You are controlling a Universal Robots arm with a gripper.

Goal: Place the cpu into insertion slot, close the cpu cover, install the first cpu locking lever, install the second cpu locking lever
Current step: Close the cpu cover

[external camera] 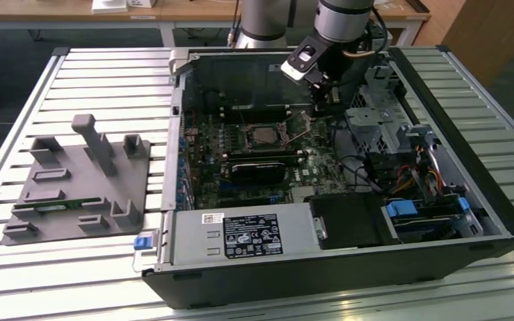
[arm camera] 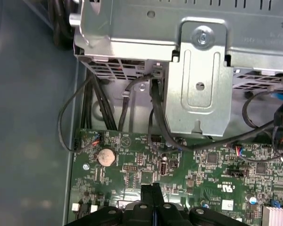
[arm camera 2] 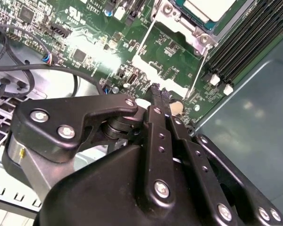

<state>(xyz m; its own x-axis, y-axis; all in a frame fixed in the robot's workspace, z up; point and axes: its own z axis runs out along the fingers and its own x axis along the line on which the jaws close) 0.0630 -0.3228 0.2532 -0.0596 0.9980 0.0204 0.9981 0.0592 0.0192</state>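
Seemingly pinched together, the gripper (arm camera 2: 158, 90) hangs near the seated cpu (arm camera 2: 208, 7).

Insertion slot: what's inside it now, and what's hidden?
The cpu, silver-grey top up, sits in the insertion slot. The cpu cover stands swung open, so the chip's rim is in view, but the slot's contacts beneath are hidden.

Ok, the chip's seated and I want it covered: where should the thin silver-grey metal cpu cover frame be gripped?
Probably its free edge, the flat strip opposite the hinge. In the second wrist view the cpu cover stands swung open off the silver-topped cpu, leaving that thin strip exposed: pinch across its thickness, coming from the side away from the cpu.
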